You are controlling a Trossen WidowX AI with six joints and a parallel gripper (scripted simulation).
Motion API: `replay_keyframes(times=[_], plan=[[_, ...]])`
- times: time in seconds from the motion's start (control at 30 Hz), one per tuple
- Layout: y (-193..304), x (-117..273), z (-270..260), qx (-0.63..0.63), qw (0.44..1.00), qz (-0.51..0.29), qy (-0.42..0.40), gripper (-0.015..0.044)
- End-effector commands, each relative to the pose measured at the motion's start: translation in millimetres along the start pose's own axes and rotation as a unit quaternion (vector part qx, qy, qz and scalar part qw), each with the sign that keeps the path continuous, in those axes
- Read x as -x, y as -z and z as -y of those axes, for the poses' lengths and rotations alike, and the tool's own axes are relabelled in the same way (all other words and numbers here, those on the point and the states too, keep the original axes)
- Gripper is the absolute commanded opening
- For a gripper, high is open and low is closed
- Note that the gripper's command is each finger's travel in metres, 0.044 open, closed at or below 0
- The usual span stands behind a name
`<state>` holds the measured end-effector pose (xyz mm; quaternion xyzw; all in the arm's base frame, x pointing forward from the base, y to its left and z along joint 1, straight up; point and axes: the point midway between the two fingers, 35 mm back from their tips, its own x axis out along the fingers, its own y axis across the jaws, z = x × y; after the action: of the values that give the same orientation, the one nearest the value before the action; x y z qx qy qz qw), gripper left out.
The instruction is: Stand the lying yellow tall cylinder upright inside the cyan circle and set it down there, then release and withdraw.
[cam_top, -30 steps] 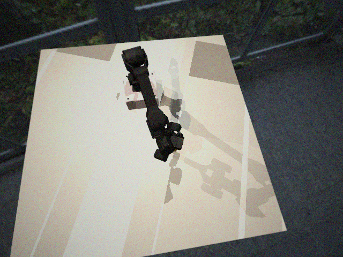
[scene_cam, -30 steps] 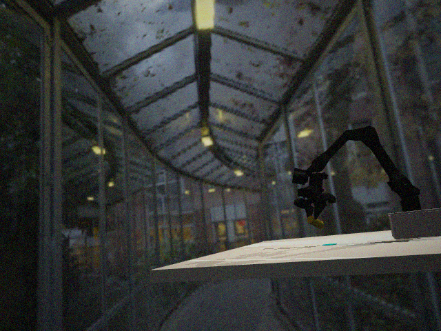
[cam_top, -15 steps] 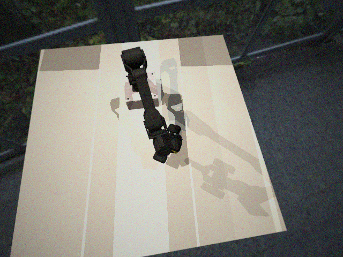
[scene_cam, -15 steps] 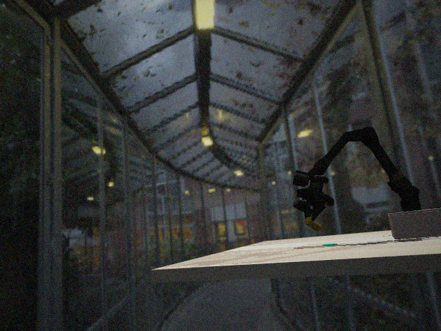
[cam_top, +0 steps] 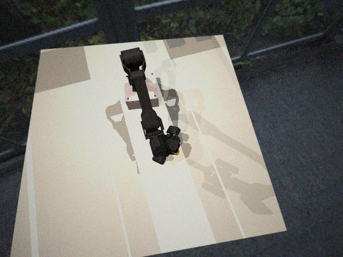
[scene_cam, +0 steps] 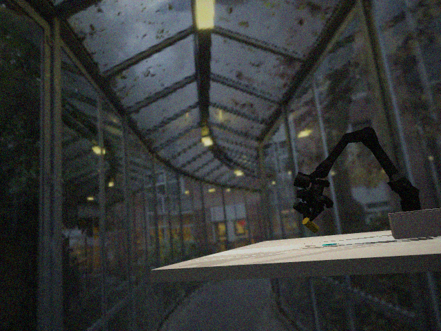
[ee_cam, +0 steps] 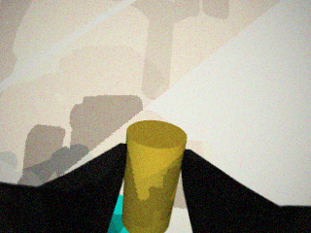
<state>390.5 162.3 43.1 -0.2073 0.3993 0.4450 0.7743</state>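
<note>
Gripping the yellow cylinder (ee_cam: 152,175), gripper (scene_cam: 310,217) above pale shadowed table (cam_top: 83,166), dim glass-roofed corridor (scene_cam: 199,89).

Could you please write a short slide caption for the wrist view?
Gripper holds the yellow cylinder above the table, cyan circle peeking out beneath it.

Hand (scene_cam: 310,218) raised above the desk (scene_cam: 270,256), cylinder (ee_cam: 152,175) tilted between its fingers, clear of the surface; circle (scene_cam: 329,244) on the desk nearly beneath.
</note>
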Motion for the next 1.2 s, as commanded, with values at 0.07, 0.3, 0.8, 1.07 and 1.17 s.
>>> replay_keyframes(times=[0.07, 0.3, 0.8, 1.07, 1.17], plan=[[2.7, -2.2, 0.0, -0.009, 1.000, 0.018, -0.005, 0.0105], [2.7, -3.1, 2.4, -0.013, 0.999, 0.042, -0.006, 0.0105], [3.3, -3.0, 6.6, -0.019, 0.996, 0.092, -0.010, 0.0105], [4.0, -2.0, 8.2, -0.021, 0.993, 0.117, -0.012, 0.0105], [4.3, -1.4, 8.7, -0.021, 0.992, 0.127, -0.013, 0.0105]])
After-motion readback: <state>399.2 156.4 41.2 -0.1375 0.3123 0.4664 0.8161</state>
